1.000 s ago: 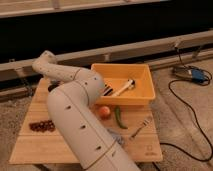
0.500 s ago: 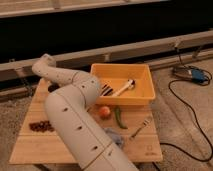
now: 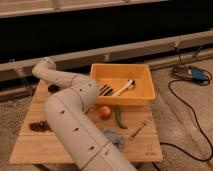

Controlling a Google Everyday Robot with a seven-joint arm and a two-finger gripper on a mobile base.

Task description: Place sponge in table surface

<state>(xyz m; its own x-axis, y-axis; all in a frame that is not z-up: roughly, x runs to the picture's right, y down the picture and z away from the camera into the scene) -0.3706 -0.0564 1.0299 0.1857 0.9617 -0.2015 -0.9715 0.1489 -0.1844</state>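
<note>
sponge isn't showing clearly enough to pin down: it's prob sitting in or under the gripper (image 3: 105, 90), which i'm reading as the dark shape at the end of the forearm, hanging low over the rear left of the worktop, outside the yellow bin (image 3: 145, 75), where a white-handled tool (image 3: 123, 87) is lying diagonally on the bin floor. can't tell whether the gripper is open or closed, or if it's carrying anything. the arm (image 3: 67, 115) is rising from the bottom edge, bending over the rear left of the worktop (image 3: 30, 147) & pointing down towards it, so it's hiding much of the worktop's middle. other candidate for the sponge: a soft blue-grey lump (image 3: 115, 136) lying on the worktop right against the arm's lower link, but i'm not calling that w/ confidence. an orange-red fruit (image 3: 104, 112) & a green pepper (image 3: 119, 118) are lying just in front of the bin, a fork (image 3: 141, 128) nearer the front right, a dark reddish cluster (image 3: 39, 126) at the left. judging by the pose, the robot is prob still lowering the gripper to the rear left of the worktop, so the placing isn't looking done yet; the wood at the front right is looking like the easiest drop spot, being within reach & apart from the fruit.
</note>
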